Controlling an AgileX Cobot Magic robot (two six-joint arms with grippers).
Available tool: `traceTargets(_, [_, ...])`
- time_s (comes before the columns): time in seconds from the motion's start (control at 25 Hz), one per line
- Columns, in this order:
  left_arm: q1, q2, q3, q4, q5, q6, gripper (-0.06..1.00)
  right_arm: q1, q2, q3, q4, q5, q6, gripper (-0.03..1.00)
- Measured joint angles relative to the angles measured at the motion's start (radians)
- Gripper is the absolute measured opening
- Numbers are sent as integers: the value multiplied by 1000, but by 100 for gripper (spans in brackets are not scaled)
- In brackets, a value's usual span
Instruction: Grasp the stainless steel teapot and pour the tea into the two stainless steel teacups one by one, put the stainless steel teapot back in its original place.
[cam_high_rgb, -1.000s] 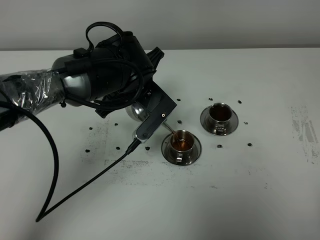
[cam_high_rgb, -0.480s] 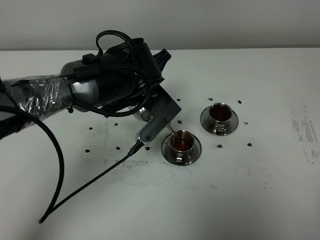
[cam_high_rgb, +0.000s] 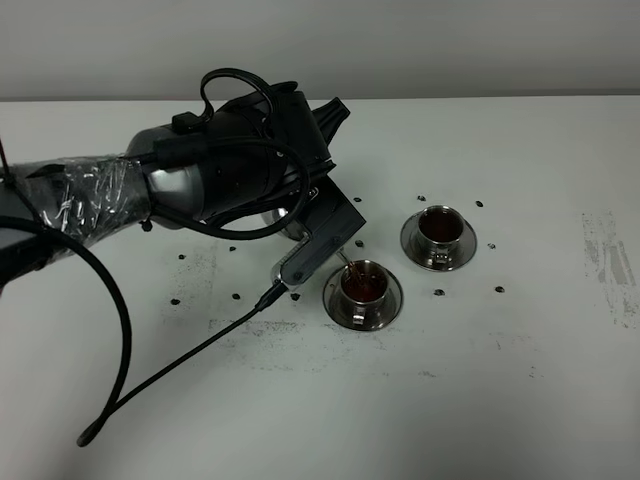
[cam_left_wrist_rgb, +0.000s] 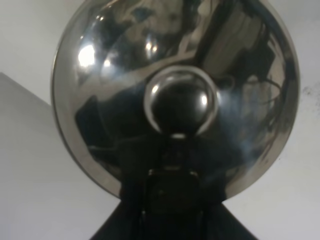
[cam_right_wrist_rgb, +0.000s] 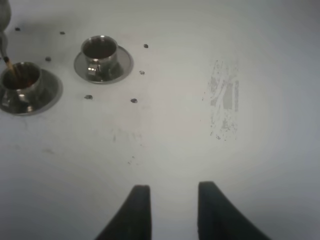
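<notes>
My left gripper (cam_left_wrist_rgb: 172, 200) is shut on the stainless steel teapot (cam_left_wrist_rgb: 175, 85), whose domed lid and knob fill the left wrist view. In the high view the teapot (cam_high_rgb: 285, 224) is tilted and mostly hidden under my left arm. Its thin spout (cam_high_rgb: 346, 264) hangs over the near teacup (cam_high_rgb: 362, 289). A thin stream of reddish-brown tea (cam_right_wrist_rgb: 11, 70) runs into that cup (cam_right_wrist_rgb: 20, 82). The far teacup (cam_high_rgb: 438, 234) holds dark tea on its saucer and also shows in the right wrist view (cam_right_wrist_rgb: 101, 54). My right gripper (cam_right_wrist_rgb: 172, 210) is open and empty, well to the right of the cups.
Small black dots (cam_high_rgb: 438, 292) ring the cups and the spot left of them. A black cable (cam_high_rgb: 170, 370) trails from the left arm toward the front left. A scuffed grey patch (cam_high_rgb: 610, 262) marks the table at the right.
My left arm has shifted a little to the right and up with the teapot. The spout stays over the near cup, whose tea looks darker. The right gripper has no earlier frame.
</notes>
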Motion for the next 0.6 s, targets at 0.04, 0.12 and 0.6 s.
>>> traceTargets(0.04, [-1, 0, 0, 3, 0, 0, 20, 0, 0, 0, 0, 0, 0, 23])
traceTargets(0.12, [-2, 0, 0, 7, 0, 0, 20, 0, 0, 0, 0, 0, 0, 23])
traceTargets(0.6, [-5, 0, 0, 32, 0, 0, 20, 0, 0, 0, 0, 0, 0, 23])
